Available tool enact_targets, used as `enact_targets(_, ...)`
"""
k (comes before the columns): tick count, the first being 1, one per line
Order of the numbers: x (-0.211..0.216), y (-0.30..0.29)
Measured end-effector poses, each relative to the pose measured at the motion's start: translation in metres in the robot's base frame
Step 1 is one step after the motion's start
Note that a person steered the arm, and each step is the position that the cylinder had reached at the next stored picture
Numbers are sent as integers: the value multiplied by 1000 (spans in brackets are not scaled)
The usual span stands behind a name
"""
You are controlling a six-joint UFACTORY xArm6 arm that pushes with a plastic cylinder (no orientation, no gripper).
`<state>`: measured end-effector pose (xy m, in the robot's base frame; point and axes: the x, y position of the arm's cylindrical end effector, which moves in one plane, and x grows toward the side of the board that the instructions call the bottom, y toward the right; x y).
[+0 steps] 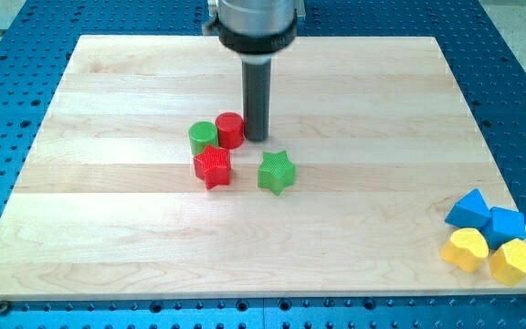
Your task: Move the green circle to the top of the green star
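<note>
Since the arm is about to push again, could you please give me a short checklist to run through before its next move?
1. Tip located: ok. My tip sits just to the view's right of the red circle.
2. Tip beside the green circle: not ok. The red circle lies between them.
3. Green circle free to slide alone: not ok. It touches the red circle, and the red star sits right below it.
4. Spot above the green star free: not ok, my tip stands close to it.
5. Yellow and blue blocks out of the way: ok, at the view's bottom right.
</note>
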<state>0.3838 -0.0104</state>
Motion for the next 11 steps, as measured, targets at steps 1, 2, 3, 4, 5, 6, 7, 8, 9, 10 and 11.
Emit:
enact_targets(1,-36,-7)
enact_targets(2,-41,-12)
enact_targets(3,-46,-37)
enact_targets(4,-35,-104)
enact_targets(5,-15,-139)
enact_targets(6,14,-143)
enact_targets(7,27,-135)
enact_targets(8,27,-134)
enact_targets(9,30,-115)
enact_targets(10,41,-69)
enact_targets(11,49,-56)
